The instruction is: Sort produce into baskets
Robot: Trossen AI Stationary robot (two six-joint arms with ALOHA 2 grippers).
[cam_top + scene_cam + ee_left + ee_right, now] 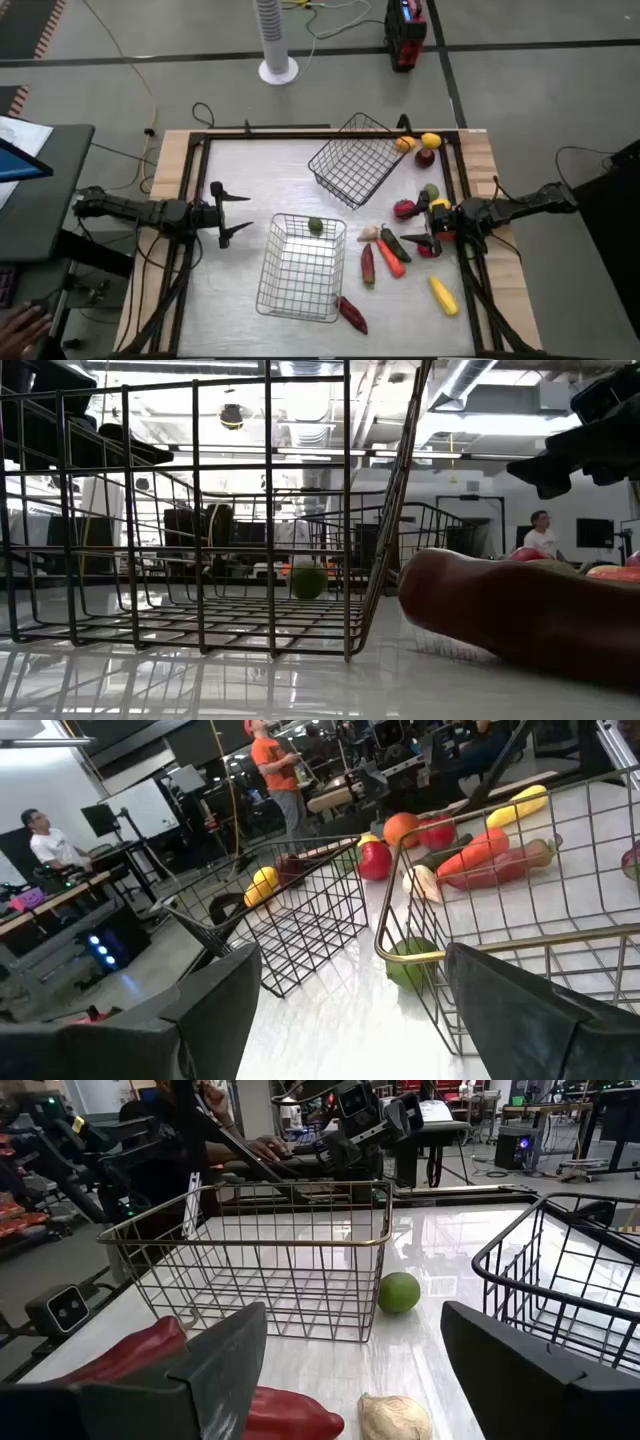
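On the white table (pixel 250 170), the released right end effector (pixel 420 243) hovers beside scattered produce (pixel 392 256).

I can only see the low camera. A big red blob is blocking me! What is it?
Observer: From above, it's a long dark-red vegetable lying by the near basket, at its corner.
Operator: Is the green ball inside that basket?
Observer: No. The right wrist view shows the green ball just outside it, on the table.
Operator: Is the right end effector holding something?
Observer: No, the right end effector is open and empty.
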